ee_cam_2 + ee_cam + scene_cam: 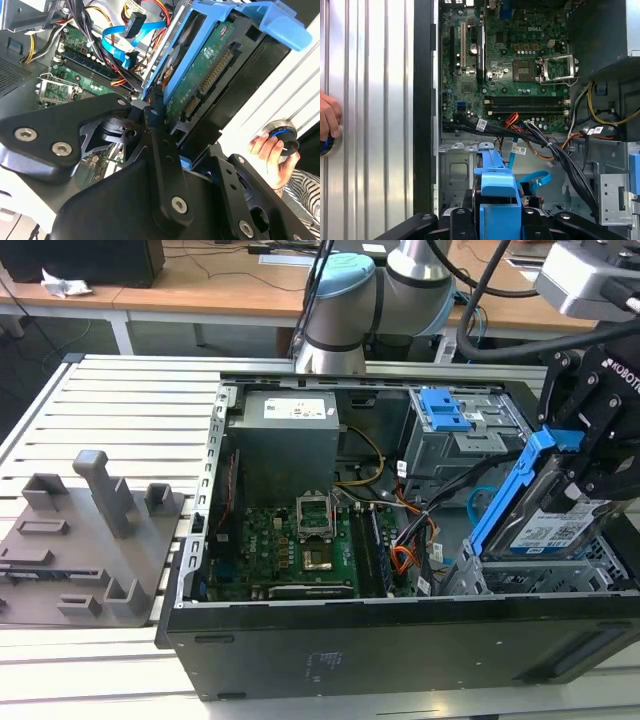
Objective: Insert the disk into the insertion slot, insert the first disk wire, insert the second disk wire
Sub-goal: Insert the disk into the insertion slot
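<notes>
Hanging tilted in the gripper (pixel 578 475), the disk (pixel 556 528) sits at the exterior view's right end of the open computer case (pixel 400 650) — blue carrier edge raised, lower end down at the insertion slot (pixel 530 578), the grey perforated cage beneath it. Whether it touches the rails I cannot tell. In the second wrist view the fingers (pixel 155 130) are clenched on the carrier frame. Just to the exterior view's left of the disk the second disk wire (pixel 478 502) loops loose, and the first disk wire (pixel 401 560) lies bundled nearer the motherboard (pixel 300 540) — neither is plugged into the disk. Farther back stands a grey bay with a blue latch (pixel 444 412). A person's hand (pixel 269 150) rests on a round knob (pixel 281 135) by the slatted table (pixel 130 400), where a grey fixture (pixel 90 530) lies at the exterior view's left.
</notes>
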{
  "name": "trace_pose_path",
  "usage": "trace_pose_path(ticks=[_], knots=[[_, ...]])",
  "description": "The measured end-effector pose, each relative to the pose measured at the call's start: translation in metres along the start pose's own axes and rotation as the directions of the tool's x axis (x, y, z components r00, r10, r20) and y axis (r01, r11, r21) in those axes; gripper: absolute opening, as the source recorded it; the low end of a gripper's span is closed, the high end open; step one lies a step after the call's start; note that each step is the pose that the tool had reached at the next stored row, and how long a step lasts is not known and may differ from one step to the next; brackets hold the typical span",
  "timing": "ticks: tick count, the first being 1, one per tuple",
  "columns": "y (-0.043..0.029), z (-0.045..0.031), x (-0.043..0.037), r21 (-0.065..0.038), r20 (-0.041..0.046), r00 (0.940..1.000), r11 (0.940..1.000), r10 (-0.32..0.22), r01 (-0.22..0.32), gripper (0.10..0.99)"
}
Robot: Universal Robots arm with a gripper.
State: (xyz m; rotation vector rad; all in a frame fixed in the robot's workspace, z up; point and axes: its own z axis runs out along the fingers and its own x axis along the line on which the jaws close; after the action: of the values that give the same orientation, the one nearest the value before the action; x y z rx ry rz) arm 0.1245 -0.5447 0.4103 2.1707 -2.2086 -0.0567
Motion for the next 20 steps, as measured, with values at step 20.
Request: trace_pose_path(ticks=[20], knots=[[-0.0006,0.0112,-0.0001,0.000,-0.0001,1.0000,1.0000,0.000,0.000,0.435]])
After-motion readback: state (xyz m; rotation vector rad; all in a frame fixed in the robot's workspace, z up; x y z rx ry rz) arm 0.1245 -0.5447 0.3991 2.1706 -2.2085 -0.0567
